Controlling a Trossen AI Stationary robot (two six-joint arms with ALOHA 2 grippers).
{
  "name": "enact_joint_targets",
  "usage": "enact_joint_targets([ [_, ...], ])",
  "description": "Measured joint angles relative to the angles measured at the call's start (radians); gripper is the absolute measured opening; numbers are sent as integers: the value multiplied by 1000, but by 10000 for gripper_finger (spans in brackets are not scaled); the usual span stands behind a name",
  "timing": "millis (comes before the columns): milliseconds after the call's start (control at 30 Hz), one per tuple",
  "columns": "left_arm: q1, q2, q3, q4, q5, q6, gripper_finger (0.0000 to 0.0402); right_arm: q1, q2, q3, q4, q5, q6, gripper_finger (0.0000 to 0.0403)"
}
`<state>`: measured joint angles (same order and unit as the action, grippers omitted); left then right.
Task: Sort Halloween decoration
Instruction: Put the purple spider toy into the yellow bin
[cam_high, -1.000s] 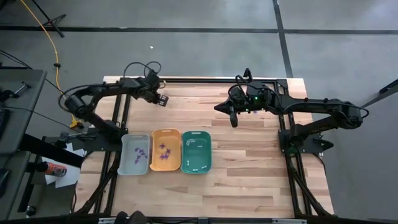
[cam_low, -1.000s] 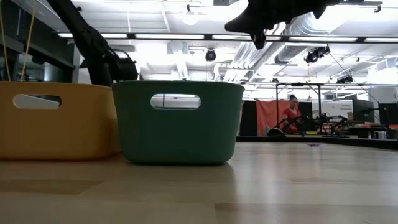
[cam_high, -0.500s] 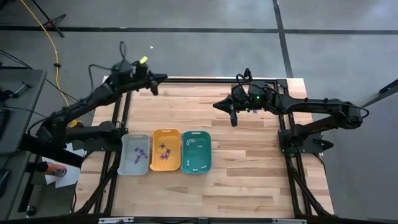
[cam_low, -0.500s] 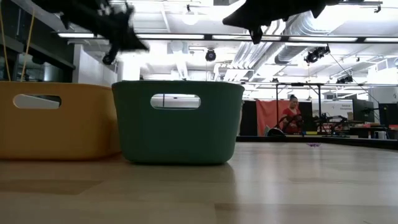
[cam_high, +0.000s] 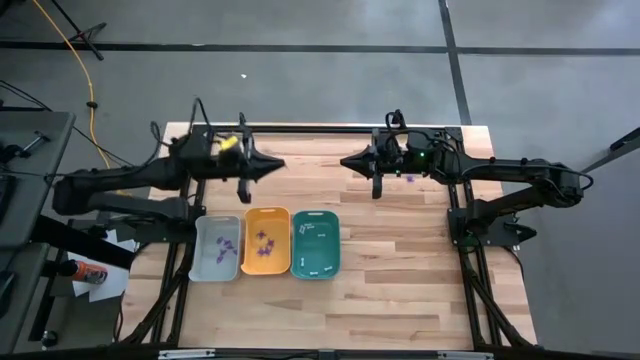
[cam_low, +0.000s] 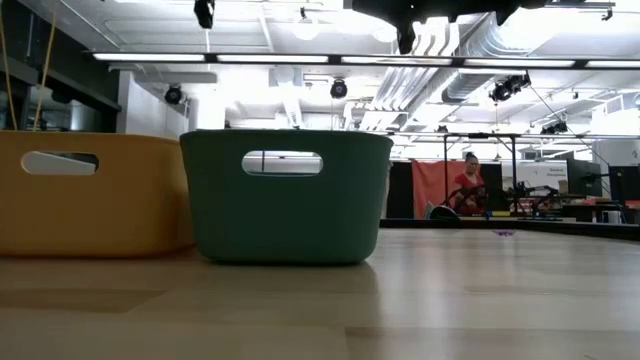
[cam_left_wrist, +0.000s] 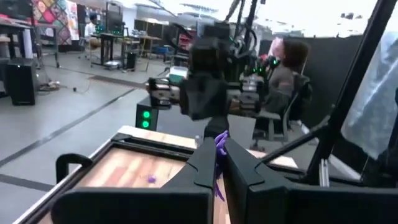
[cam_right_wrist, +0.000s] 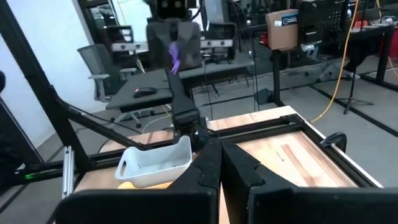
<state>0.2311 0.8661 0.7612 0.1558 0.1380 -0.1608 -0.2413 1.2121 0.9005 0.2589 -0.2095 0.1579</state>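
The counter (cam_high: 400, 290) carries grey (cam_high: 217, 248), orange (cam_high: 265, 241) and teal (cam_high: 315, 243) trays near its left edge. The left pincer (cam_left_wrist: 216, 163), raised toward the far edge, pinches a purple piece (cam_left_wrist: 220, 148) by a sliver; it could slip out. The right pincer (cam_high: 347, 161) hangs closed, empty, above a loose purple piece (cam_high: 408, 179).

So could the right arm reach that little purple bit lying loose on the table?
Probably yes. The purple piece lies on the bare table with nothing covering it, close to the right gripper, which is shut, empty and raised above the wood.
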Motion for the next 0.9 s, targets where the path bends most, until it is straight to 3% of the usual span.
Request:
enact_joint_targets([
  [200, -106, 49, 0, 72, -115, 17, 0, 27, 0, 0, 15, -12, -1, 0],
  [900, -94, 49, 0, 82, -124, 58, 0, 41, 0, 1, 16, -15, -9, 0],
])
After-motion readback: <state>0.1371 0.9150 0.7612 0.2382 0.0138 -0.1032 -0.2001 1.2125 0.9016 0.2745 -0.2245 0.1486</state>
